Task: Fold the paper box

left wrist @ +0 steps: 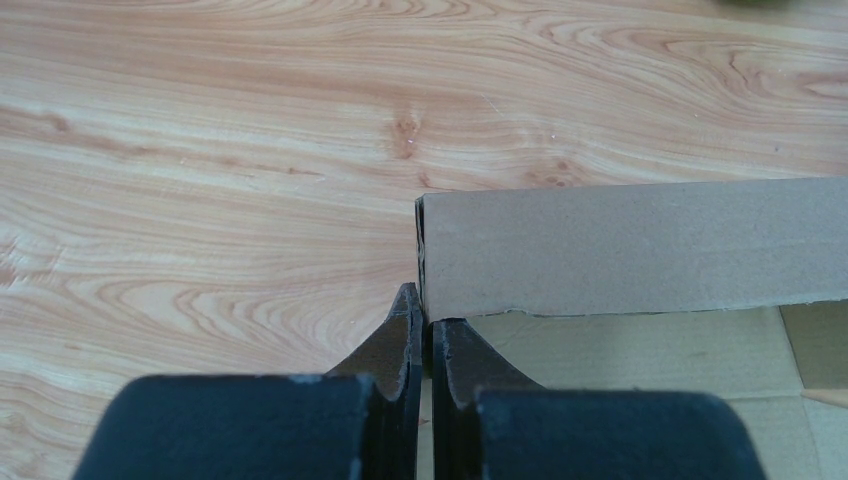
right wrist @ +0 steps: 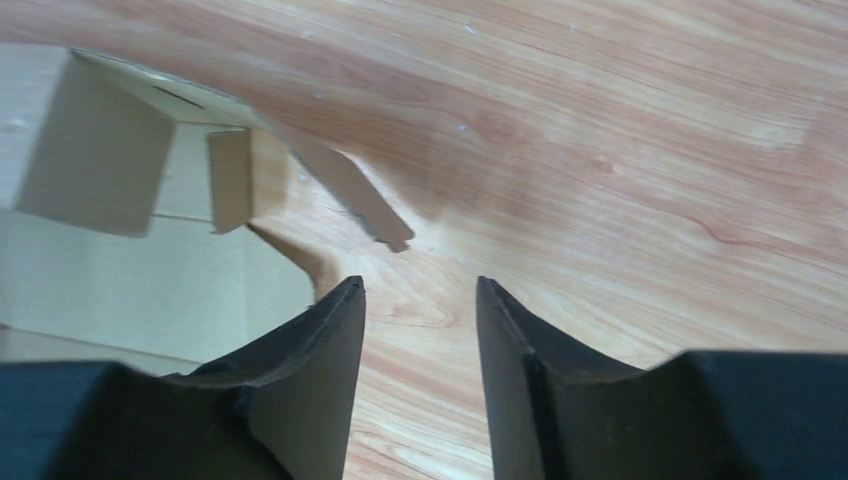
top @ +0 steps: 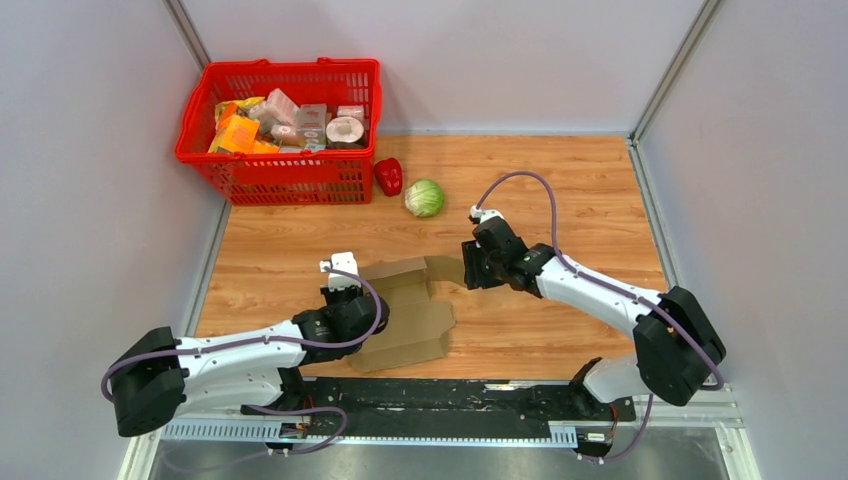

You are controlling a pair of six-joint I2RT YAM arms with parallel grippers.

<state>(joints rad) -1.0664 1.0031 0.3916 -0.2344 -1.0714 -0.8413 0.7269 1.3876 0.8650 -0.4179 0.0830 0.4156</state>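
Near the front middle of the wooden bench [top: 560, 180], the paper box [top: 405, 325] lies partly folded between the arms, the left gripper [left wrist: 423, 305] pinched shut on the end of its upright flap and the right gripper [right wrist: 420, 285] parted wide, empty, just beside its curled right flap.

Left tool [left wrist: 425, 308] tight on paper box [left wrist: 630, 250]

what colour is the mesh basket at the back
Red; the basket shows best in the top external view.
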